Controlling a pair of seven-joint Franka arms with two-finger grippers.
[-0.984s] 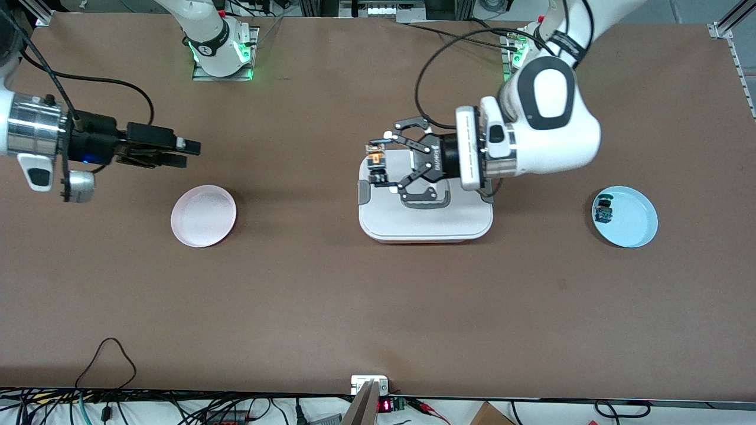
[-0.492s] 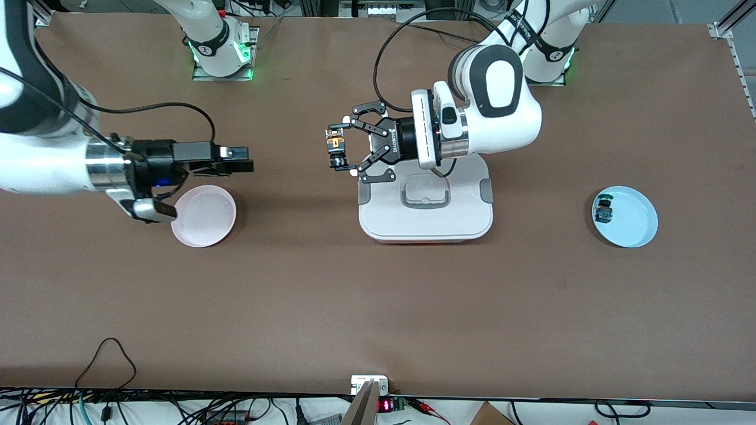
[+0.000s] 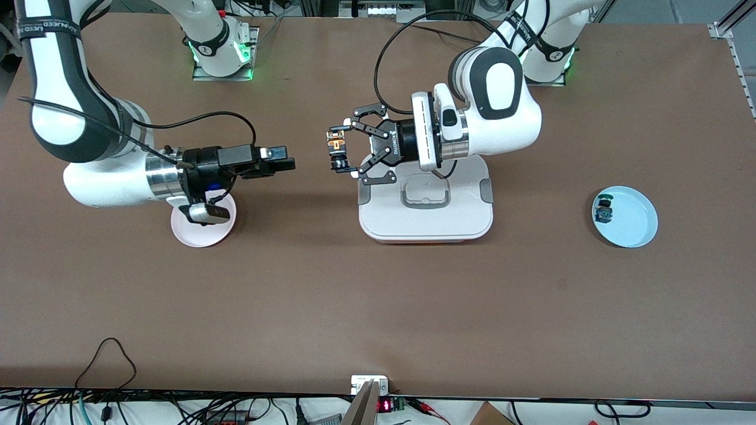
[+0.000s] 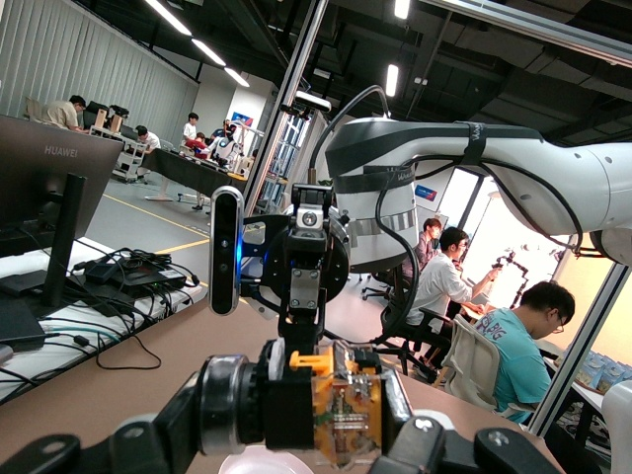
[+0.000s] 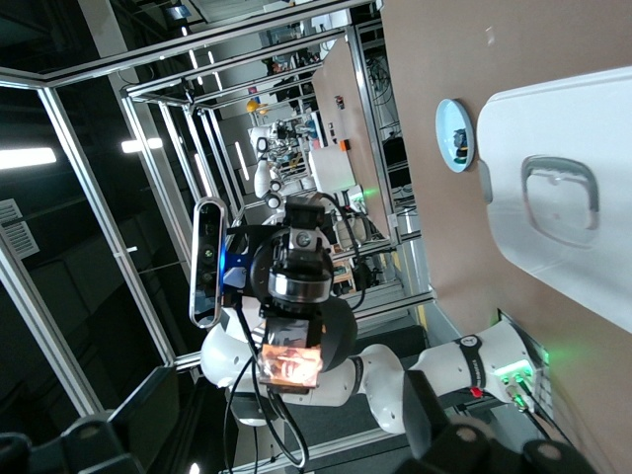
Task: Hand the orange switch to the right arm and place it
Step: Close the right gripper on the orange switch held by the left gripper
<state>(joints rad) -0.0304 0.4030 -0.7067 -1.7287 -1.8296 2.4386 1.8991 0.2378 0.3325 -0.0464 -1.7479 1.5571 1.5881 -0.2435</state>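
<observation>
Colours on the brown table

The table (image 3: 378,307) is plain brown. The orange switch (image 3: 337,152) has a black body with an orange cap and brassy parts. The left gripper (image 3: 342,150) and the right gripper (image 3: 288,163) are black; both arms are white with black bands. The plate (image 3: 201,236) under the right wrist is pale pink, the other plate (image 3: 641,227) is light blue, and the lidded box (image 3: 425,221) is white with grey handle and clips.

Place: robotics lab — open-plan, industrial.
Bench: brown table (image 3: 378,307) with two bolted arms, cables along its edge.
Surroundings: aluminium frame posts (image 4: 286,109), strip lights, monitor (image 4: 44,168) — seated people (image 4: 513,346) at desks.
</observation>
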